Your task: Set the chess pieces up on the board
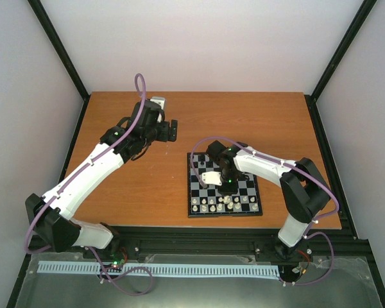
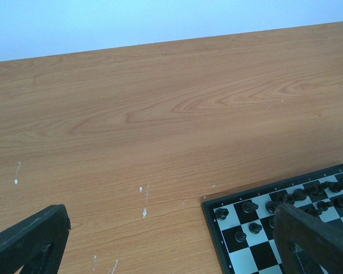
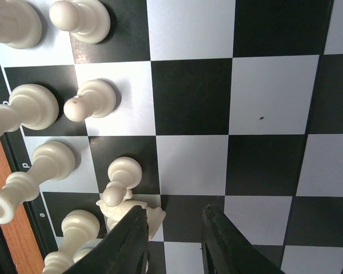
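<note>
Although the right gripper (image 3: 174,222) hung over the board (image 3: 274,85), jaws slightly apart and empty, I noted 1 white piece (image 3: 128,206) just outside its finger (image 3: 131,242), on the white-rank side; the left gripper (image 2: 171,251) gaped over the table (image 2: 160,114).

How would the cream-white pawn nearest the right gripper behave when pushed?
The cream-white pawn likely tips: it stands tall on a small round base. Its smooth surface looks hard, so it is perhaps slippery in the right gripper.

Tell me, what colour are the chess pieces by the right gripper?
Cream-white chess pieces, clearest in the right wrist view.
</note>
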{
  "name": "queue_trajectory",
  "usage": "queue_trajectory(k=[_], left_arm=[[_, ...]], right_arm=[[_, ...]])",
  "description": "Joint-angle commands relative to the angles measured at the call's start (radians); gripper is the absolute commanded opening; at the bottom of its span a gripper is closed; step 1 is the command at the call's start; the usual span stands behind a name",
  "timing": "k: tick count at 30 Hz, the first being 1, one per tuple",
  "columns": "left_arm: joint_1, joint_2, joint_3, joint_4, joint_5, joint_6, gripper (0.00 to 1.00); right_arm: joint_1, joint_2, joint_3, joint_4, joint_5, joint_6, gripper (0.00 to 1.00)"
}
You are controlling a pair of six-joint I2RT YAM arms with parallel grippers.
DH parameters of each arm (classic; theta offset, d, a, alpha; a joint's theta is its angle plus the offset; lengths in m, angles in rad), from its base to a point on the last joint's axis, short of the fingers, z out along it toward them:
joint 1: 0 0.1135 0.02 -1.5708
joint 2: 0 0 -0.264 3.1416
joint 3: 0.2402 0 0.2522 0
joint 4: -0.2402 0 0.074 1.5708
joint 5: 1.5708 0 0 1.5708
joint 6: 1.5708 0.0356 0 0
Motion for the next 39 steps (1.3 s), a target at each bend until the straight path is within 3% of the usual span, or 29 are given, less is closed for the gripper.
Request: queue_trajectory(k=[1, 39], left_arm=[[0.004, -0.007, 0.005, 0.009, 0.009, 0.015, 1.00], [0.004, 0.000, 0.009, 0.009, 0.034, 0.014, 1.00]], right_arm=[[-0.016, 0.005, -0.010, 0.000, -0.025, 0.012, 0.26], [-0.029, 0.008, -0.016, -0.062, -0.120, 0.022, 0.31]])
